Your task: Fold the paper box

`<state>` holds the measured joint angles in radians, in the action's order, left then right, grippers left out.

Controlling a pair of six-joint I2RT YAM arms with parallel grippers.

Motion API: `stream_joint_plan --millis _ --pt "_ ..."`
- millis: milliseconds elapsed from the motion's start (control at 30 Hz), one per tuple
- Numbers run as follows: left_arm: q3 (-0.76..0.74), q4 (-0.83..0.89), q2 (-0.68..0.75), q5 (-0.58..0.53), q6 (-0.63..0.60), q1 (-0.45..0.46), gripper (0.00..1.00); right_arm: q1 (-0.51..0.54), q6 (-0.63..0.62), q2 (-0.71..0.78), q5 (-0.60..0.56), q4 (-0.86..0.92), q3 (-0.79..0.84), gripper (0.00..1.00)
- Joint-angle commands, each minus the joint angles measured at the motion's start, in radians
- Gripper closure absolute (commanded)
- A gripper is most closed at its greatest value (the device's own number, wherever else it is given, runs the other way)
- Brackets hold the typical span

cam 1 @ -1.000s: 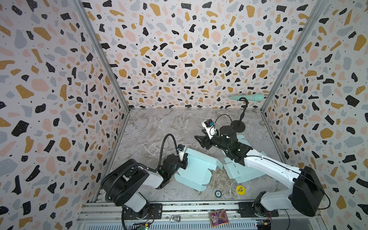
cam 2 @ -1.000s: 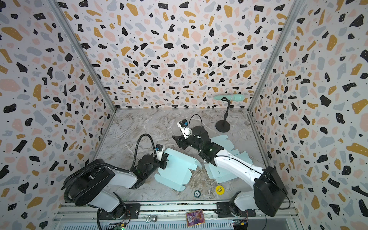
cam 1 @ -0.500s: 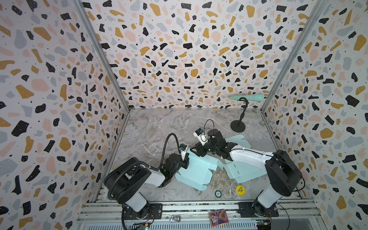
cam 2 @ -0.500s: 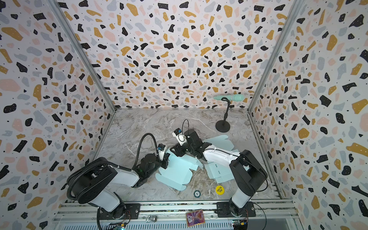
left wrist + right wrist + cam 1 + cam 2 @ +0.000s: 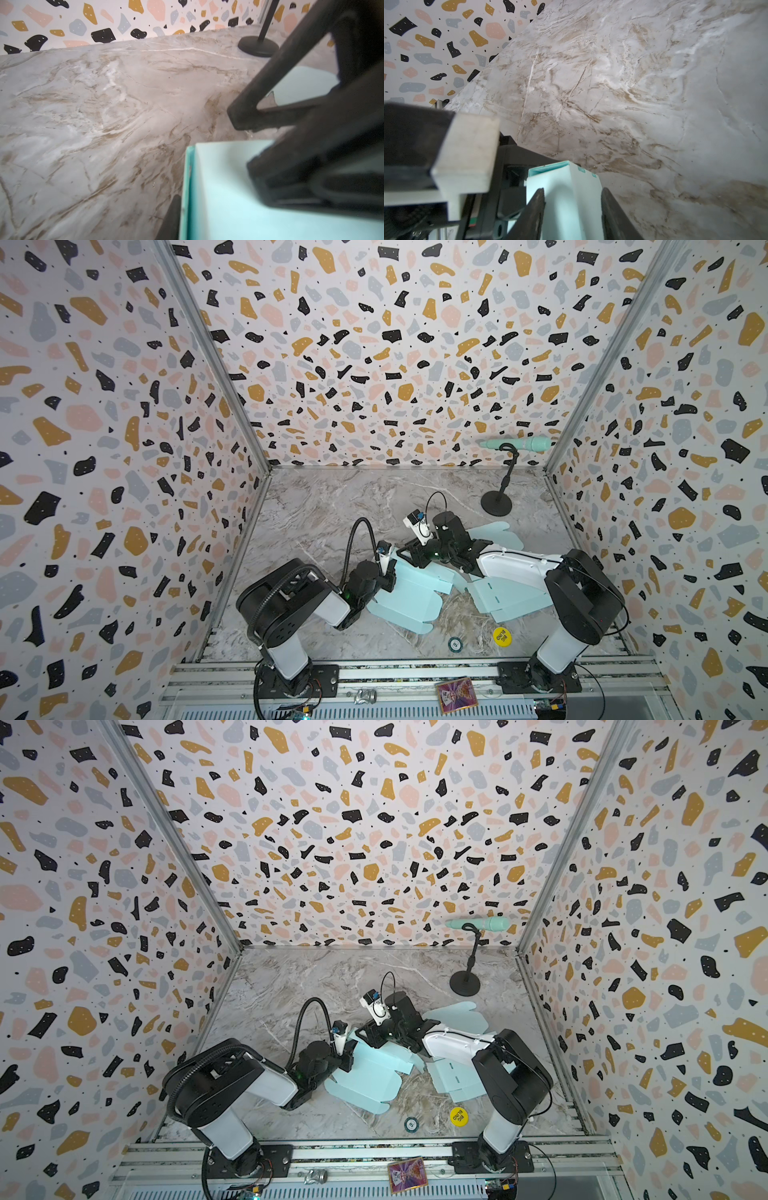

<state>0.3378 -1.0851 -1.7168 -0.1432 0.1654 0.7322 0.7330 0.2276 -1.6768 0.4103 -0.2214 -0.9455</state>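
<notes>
Lying where: the paper box (image 5: 409,593), a pale teal cut-out, is mostly flat on the marble table (image 5: 332,510) between the two grippers, in both top views.
Box to left gripper: the left gripper (image 5: 388,572) sits at the box's left edge. The left wrist view shows one dark finger (image 5: 172,218) along that edge, and the sheet hides its partner.
Left gripper width: nearly closed.
Box to right gripper: the right gripper (image 5: 410,556) is down on the box's far corner, where a raised fold (image 5: 566,187) fills the gap between its fingers.
Right gripper width: middling, with a finger on each side of the fold; whether they pinch it, cannot tell.
Left arm pose: folded low, forearm near the table, reaching toward the middle.
Right arm pose: stretched low across from the right, passing over a second teal blank (image 5: 511,597).
Only in the wrist views: the right wrist view shows the fold standing up off the table, with a white block (image 5: 467,155) on the left arm just beside it. The left wrist view shows dark fingers (image 5: 301,162) lying across the box's top face.
Only in the top views: the box's whole outline with its rounded flaps.
</notes>
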Motion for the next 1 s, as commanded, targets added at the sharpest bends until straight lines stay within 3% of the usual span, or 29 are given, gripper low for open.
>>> stream_joint_plan --millis 0,67,400,467,600,967 --pt "-0.01 -0.043 -0.001 -0.007 0.005 0.01 0.71 0.015 -0.004 -0.025 -0.025 0.082 0.022 0.56" --pt "-0.013 -0.045 -0.002 -0.021 0.006 0.013 0.71 0.016 0.001 -0.023 -0.03 0.081 0.024 0.56" --pt "-0.027 -0.074 -0.029 -0.086 0.009 0.016 0.93 0.045 0.017 -0.024 -0.069 0.093 0.019 0.58" --pt "-0.032 -0.077 -0.026 -0.093 0.009 0.016 0.92 0.056 0.022 -0.024 -0.077 0.093 0.019 0.58" --pt "-0.062 -0.104 -0.008 -0.097 0.036 0.018 0.74 0.059 0.029 -0.014 -0.096 0.091 0.027 0.58" --pt "-0.091 -0.119 0.061 -0.084 0.057 0.018 0.75 0.052 0.026 0.015 -0.119 0.111 0.019 0.58"
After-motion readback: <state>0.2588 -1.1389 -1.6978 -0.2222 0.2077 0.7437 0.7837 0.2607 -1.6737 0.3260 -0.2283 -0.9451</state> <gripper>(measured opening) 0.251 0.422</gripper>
